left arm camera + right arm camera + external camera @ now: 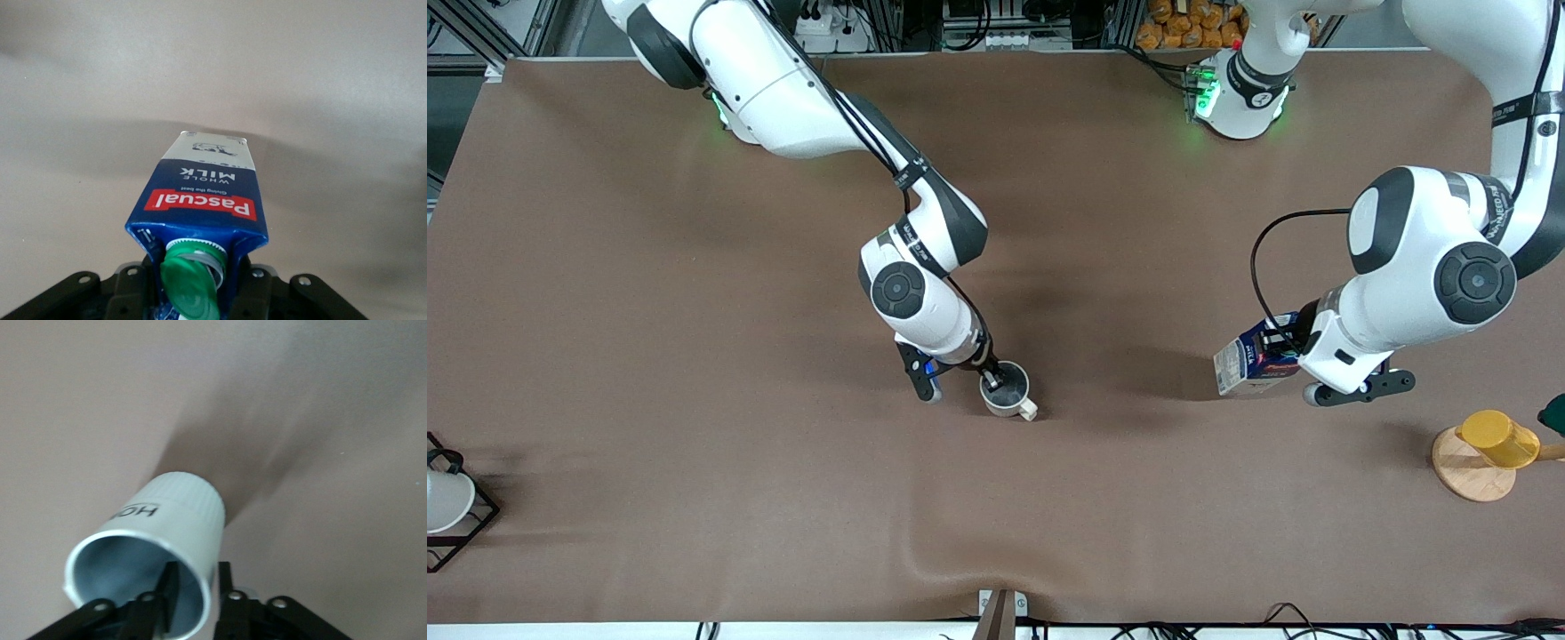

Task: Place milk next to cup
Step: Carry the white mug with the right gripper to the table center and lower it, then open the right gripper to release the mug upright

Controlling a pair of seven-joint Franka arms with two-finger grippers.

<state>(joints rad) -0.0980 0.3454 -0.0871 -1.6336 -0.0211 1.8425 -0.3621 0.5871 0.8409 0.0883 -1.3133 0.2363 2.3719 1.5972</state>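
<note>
My left gripper (1286, 352) is shut on the top of the milk (1249, 363), a dark-blue carton held tilted a little above the table, toward the left arm's end. In the left wrist view the milk (203, 193) shows its red band and its open green cap (190, 287) between my fingers (257, 283). My right gripper (993, 378) is opening at the rim of the cup (1009, 396), an off-white mug at mid-table. In the right wrist view one finger (167, 587) is inside the cup (173, 513) and the other is outside the wall. I cannot tell whether the cup touches the table.
A yellow cup (1498, 437) lies on a wooden disc (1463, 469) at the left arm's end, nearer the front camera than the milk. A white cup in a black wire rack (467, 524) stands at the right arm's end. Brown cloth (694, 356) covers the table.
</note>
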